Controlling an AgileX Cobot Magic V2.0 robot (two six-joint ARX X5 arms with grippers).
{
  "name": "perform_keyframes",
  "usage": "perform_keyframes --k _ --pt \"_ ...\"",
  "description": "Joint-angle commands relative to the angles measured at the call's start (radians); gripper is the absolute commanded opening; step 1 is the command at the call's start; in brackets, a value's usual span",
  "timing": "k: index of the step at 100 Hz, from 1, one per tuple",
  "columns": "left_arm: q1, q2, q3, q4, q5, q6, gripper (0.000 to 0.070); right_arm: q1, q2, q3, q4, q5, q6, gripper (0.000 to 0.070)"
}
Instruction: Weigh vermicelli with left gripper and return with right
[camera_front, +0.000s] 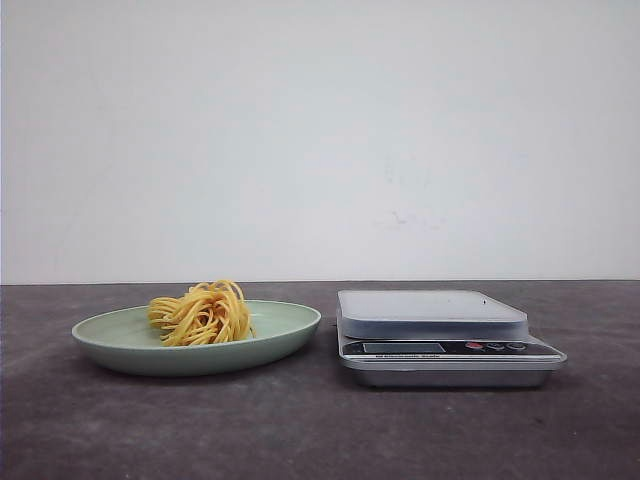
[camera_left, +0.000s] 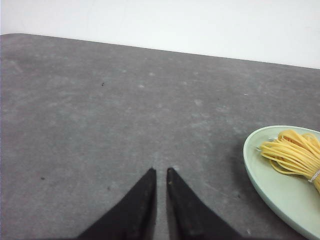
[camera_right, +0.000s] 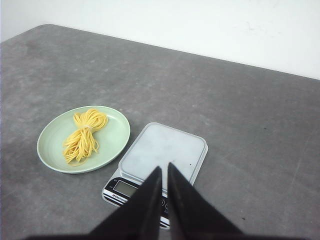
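Note:
A bundle of yellow vermicelli (camera_front: 203, 313) lies on a pale green plate (camera_front: 285, 330) left of a silver kitchen scale (camera_front: 440, 340). Neither gripper shows in the front view. In the left wrist view my left gripper (camera_left: 161, 171) is shut and empty above bare table, with the plate (camera_left: 280, 190) and vermicelli (camera_left: 295, 152) off to one side. In the right wrist view my right gripper (camera_right: 164, 167) is shut and empty, high above the scale (camera_right: 165, 147), with the plate (camera_right: 115, 135) and vermicelli (camera_right: 84, 135) beside it.
The dark grey table (camera_front: 320, 430) runs back to a white wall (camera_front: 320, 130). The scale's platform (camera_front: 430, 303) is bare; its display and buttons (camera_front: 450, 348) face the robot.

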Motion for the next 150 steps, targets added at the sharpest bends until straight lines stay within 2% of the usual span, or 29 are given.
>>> perform_keyframes --k 1,18,32,40,48,57,62,71,82,94,107,117,126,136,150 --pt "0.002 -0.002 -0.019 -0.005 0.008 0.017 0.0000 0.015 0.005 0.010 0.010 0.004 0.008 0.0010" --pt "0.002 -0.002 -0.019 -0.005 0.008 0.017 0.0000 0.015 0.005 0.010 0.010 0.009 0.005 0.0010" --pt "0.002 -0.002 -0.019 -0.005 0.008 0.017 0.0000 0.015 0.005 0.011 0.001 0.120 -0.027 0.0010" --pt "0.002 -0.002 -0.018 -0.005 0.008 0.017 0.0000 0.007 -0.005 0.010 0.011 0.113 -0.030 0.0010" --pt "0.002 -0.002 -0.018 -0.005 0.008 0.017 0.0000 -0.082 -0.021 0.008 0.013 0.105 -0.031 0.0010" --pt "0.002 -0.002 -0.018 -0.005 0.008 0.017 0.0000 -0.272 -0.051 -0.034 0.032 0.021 -0.032 0.0010" --pt "0.002 -0.002 -0.018 -0.005 0.008 0.017 0.0000 -0.404 -0.081 -0.083 0.085 -0.053 -0.037 0.0010" --pt "0.002 -0.002 -0.018 -0.005 0.008 0.017 0.0000 -0.645 -0.160 -0.226 0.256 -0.175 -0.083 0.0010" --pt "0.002 -0.002 -0.018 -0.005 0.008 0.017 0.0000 -0.891 -0.267 -0.422 0.456 -0.384 -0.164 0.0010" --pt "0.002 -0.002 -0.018 -0.005 0.008 0.017 0.0000 -1.072 -0.378 -0.610 0.599 -0.528 -0.192 0.0010" --pt "0.002 -0.002 -0.018 -0.005 0.008 0.017 0.0000 -1.189 -0.454 -0.764 0.708 -0.652 -0.252 0.0010" --pt "0.002 -0.002 -0.018 -0.005 0.008 0.017 0.0000 -1.221 -0.474 -0.827 0.715 -0.701 -0.340 0.0010" --pt "0.002 -0.002 -0.018 -0.005 0.008 0.017 0.0000 -1.232 -0.474 -0.855 0.718 -0.704 -0.396 0.0010" --pt "0.002 -0.002 -0.018 -0.005 0.008 0.017 0.0000 -1.244 -0.476 -0.879 0.730 -0.701 -0.423 0.0010" --pt "0.002 -0.002 -0.018 -0.005 0.008 0.017 0.0000 -1.260 -0.497 -0.946 0.804 -0.697 -0.417 0.0010"
